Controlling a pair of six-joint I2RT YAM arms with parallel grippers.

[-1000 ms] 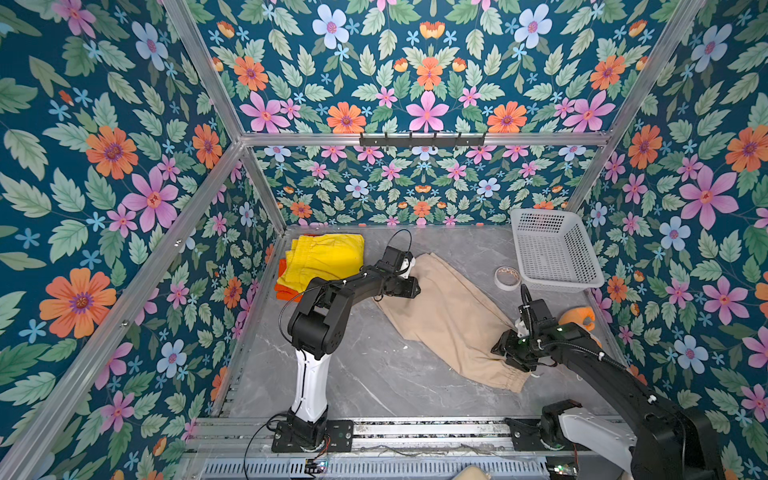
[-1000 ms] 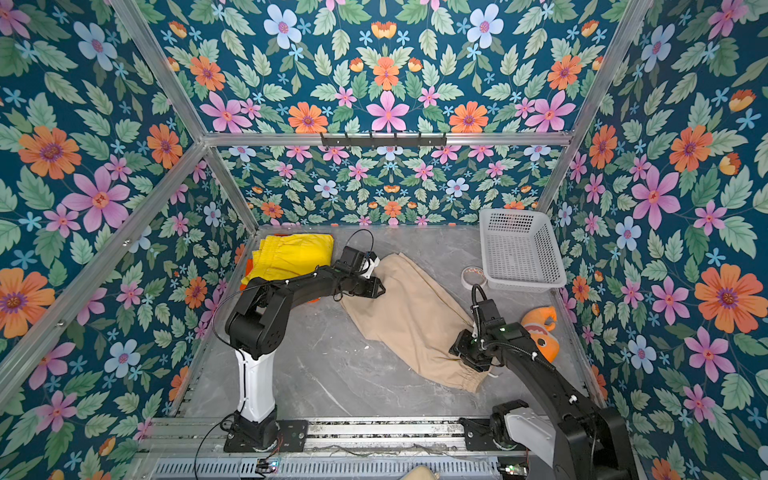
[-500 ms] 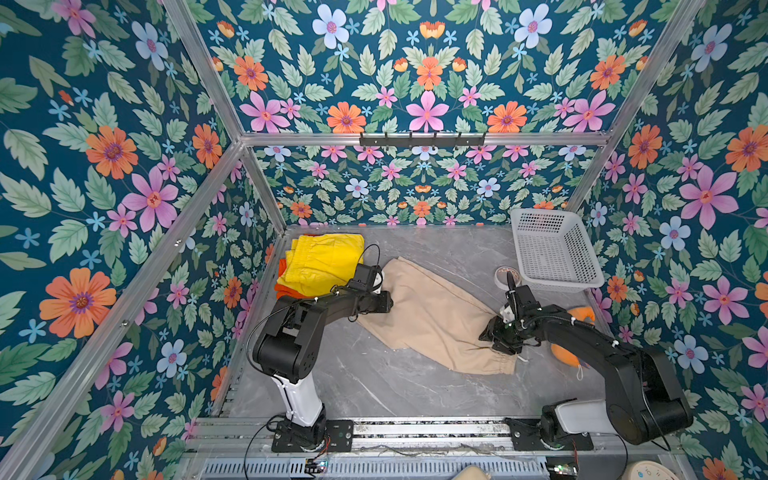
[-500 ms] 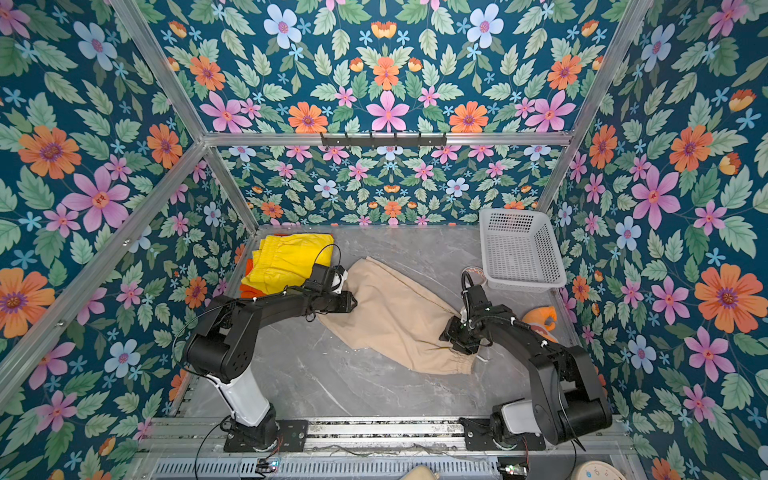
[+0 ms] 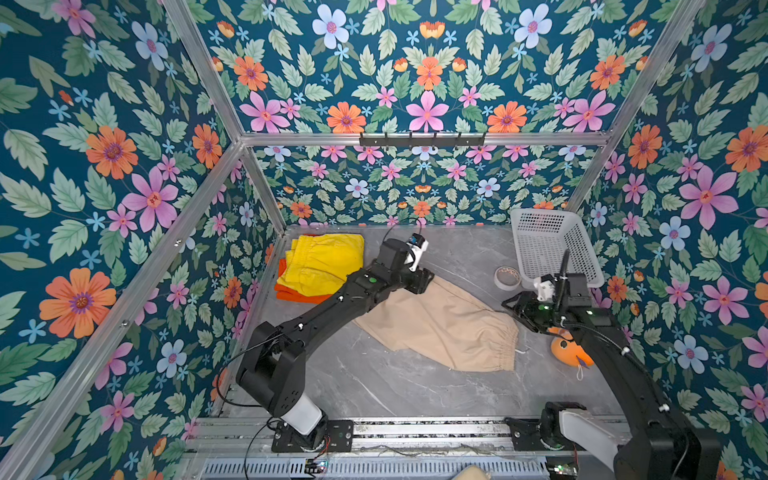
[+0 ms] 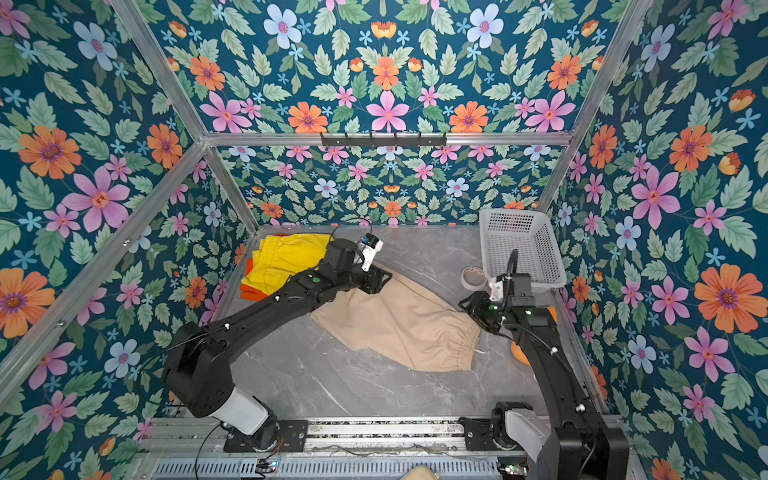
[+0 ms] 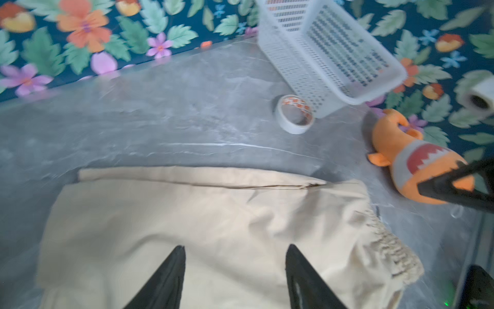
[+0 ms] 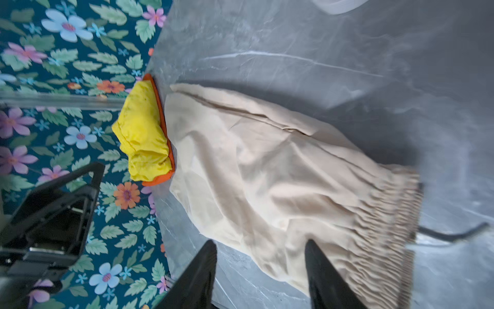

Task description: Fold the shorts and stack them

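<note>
From the left wrist only, the orange plush fish is shown near-whole. Along 10-to-4 o'clock the beige fabric shorts are laid, waist at 4. Held apart, empty: left end effector, right end effector.

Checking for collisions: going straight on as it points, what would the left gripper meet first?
Probably the beige shorts: the left gripper points onto their fabric, though height above is unclear.

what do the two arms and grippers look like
The left arm and right arm are matte black with boxy joints, a pale grey base link and a small green light each. White camera housings sit at the wrists; thin black cables loop alongside. The left gripper and right gripper have black, tapered, pointed fingers.
</note>
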